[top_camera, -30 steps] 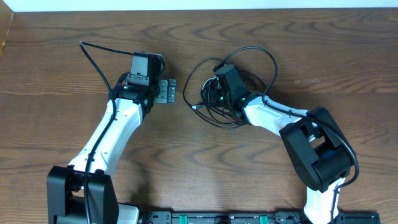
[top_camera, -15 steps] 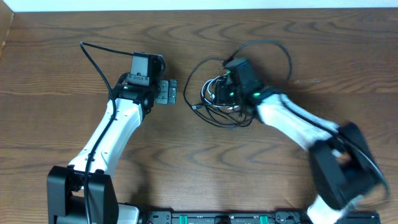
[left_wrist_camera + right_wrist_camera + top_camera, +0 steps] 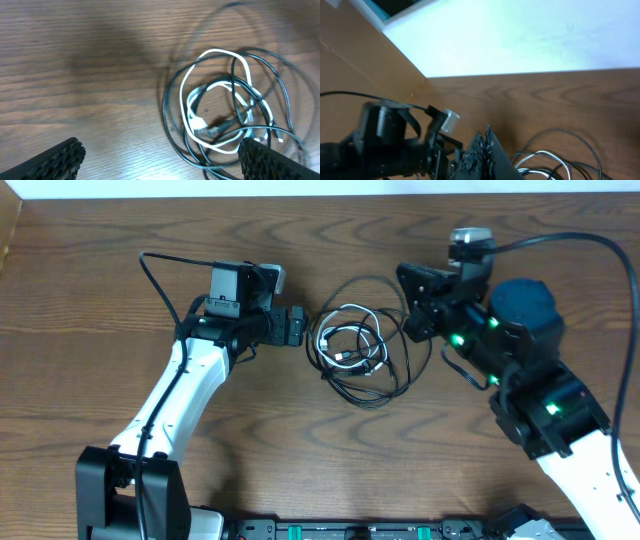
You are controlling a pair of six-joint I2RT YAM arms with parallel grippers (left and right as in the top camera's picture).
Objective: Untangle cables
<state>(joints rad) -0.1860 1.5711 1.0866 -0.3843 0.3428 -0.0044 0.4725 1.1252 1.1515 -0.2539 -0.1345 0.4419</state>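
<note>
The cables point(image 3: 352, 352) lie in one loose tangle at the table's middle: several thin black cords looped round a shorter white cord point(image 3: 218, 54). My left gripper point(image 3: 297, 327) sits just left of the tangle, open; in the left wrist view point(image 3: 162, 155) its fingers stand wide apart, the right fingertip point(image 3: 260, 157) over the tangle's near loops. My right gripper point(image 3: 410, 308) hangs raised above the tangle's right side, shut, its pads point(image 3: 485, 145) pressed together with no cord showing between them. The cables point(image 3: 555, 157) show below it.
The left arm point(image 3: 395, 145) faces the right wrist camera. A thick black arm cable point(image 3: 600, 250) arcs over the right arm, and another point(image 3: 160, 275) loops behind the left arm. A white strip point(image 3: 300, 188) borders the table's far edge. A black rail point(image 3: 330, 530) lines the front.
My right gripper has shut, lifted off the tangle and swung up to the right. The left gripper has moved right, up to the tangle. The cables shifted and spread slightly.
</note>
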